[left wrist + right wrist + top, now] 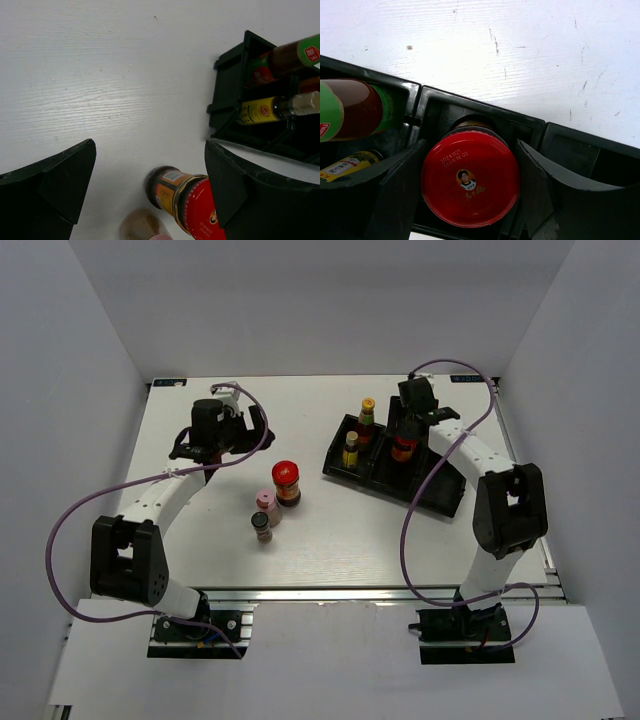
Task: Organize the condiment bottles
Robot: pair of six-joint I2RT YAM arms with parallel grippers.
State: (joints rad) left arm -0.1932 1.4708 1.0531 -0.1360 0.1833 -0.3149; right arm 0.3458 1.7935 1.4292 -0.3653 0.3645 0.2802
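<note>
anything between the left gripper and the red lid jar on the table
Nothing visible. The left gripper is open, and only bare table lies between its fingers and the red-lidded jar. The pink-capped bottle stands close beside the jar, not in the path.

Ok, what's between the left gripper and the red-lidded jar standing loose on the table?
Nothing. In the top view only bare white table separates the left gripper from the red-lidded jar; the left wrist view agrees.
</note>
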